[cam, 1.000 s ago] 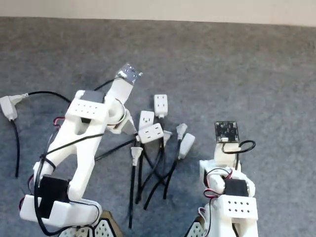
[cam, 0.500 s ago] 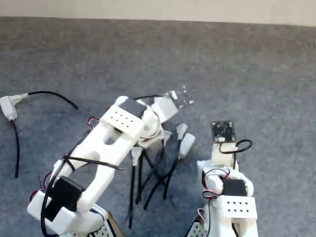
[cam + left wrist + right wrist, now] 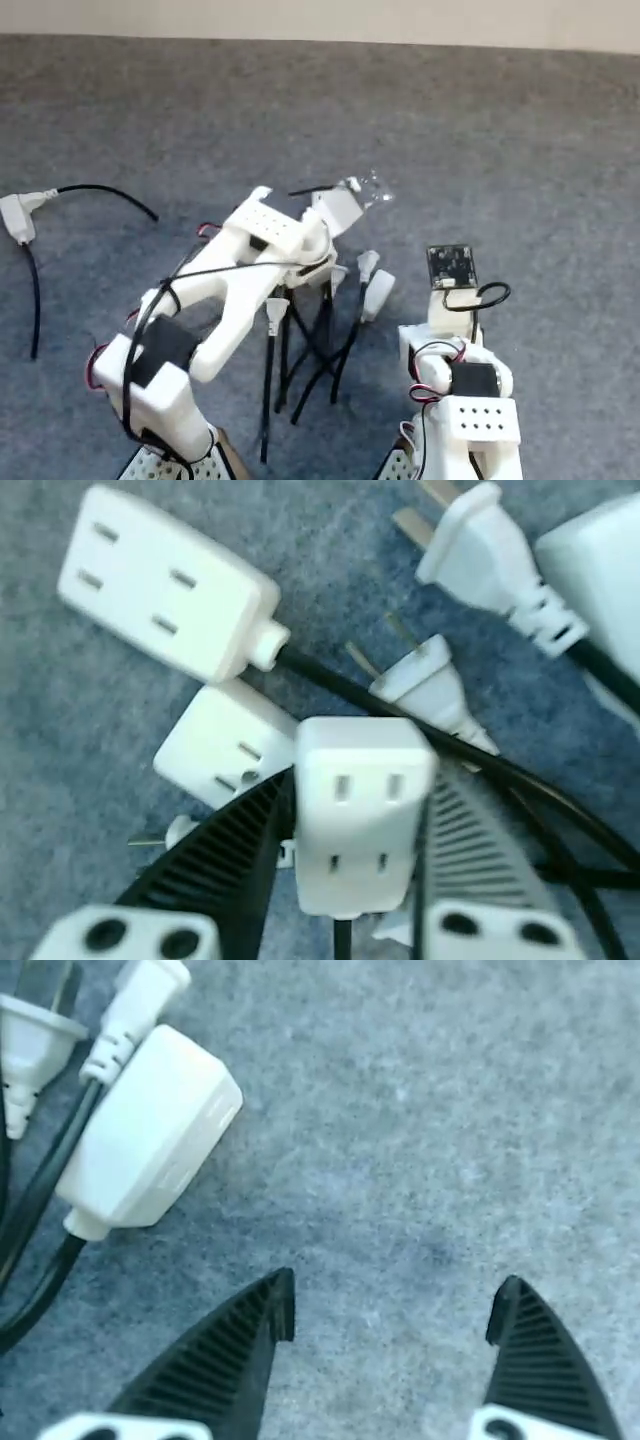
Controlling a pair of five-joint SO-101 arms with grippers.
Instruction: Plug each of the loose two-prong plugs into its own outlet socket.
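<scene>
My left gripper is closing on a white outlet socket, one black finger on each side of it. Two more white sockets lie on the grey carpet just beyond it. A two-prong plug rests on a black cable beside them, and a larger plug lies farther out. In the high view the left arm covers the sockets; two plugs show beside it. My right gripper hangs open over bare carpet, near a white socket block.
Black cables fan out from the cluster toward the arm bases. A separate white plug with a long black cable lies at the far left. The right arm stands low at the front right. Open carpet stretches behind.
The left arm has swung to the right and down over the cluster of sockets, which it now covers. The right arm has barely moved.
</scene>
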